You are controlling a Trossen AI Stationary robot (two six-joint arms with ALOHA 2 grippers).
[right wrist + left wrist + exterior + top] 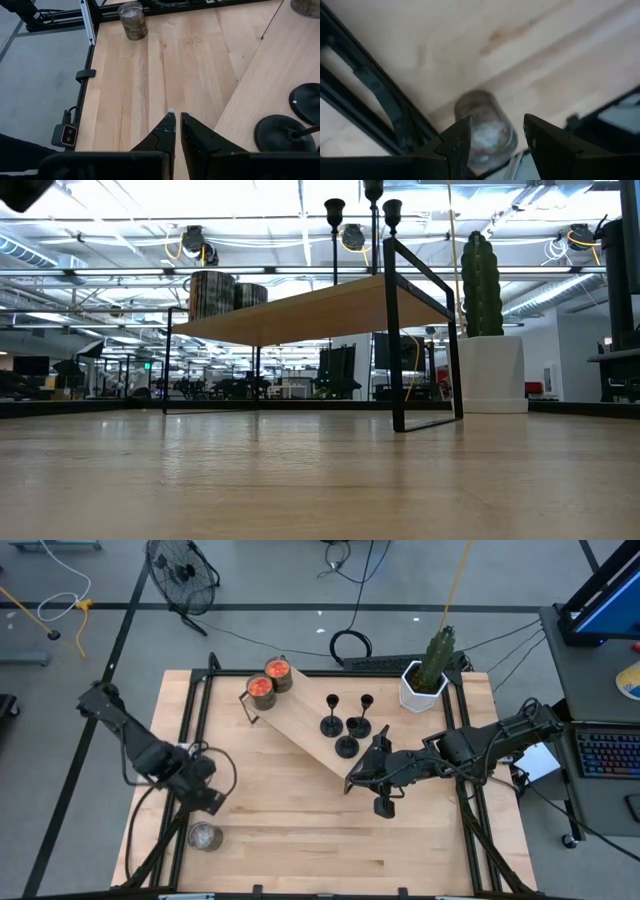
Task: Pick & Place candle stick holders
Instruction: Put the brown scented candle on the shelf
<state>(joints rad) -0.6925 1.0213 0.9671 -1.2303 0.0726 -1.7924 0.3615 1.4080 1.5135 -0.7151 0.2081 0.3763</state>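
Black candle stick holders (346, 724) stand grouped on the raised wooden shelf (300, 715). Right gripper (352, 783) shut, empty, beside shelf end. Left gripper (212, 802) half-apart over grey jar (204, 836), gripping nothing.

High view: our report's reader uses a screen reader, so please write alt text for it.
Three black candle stick holders stand on a raised wooden shelf, near the shut right gripper. The left gripper hovers open near a silvery jar.

Left claw (492, 137) half open near the table's front-left, right claw (176, 120) shut, arm stretched toward centre
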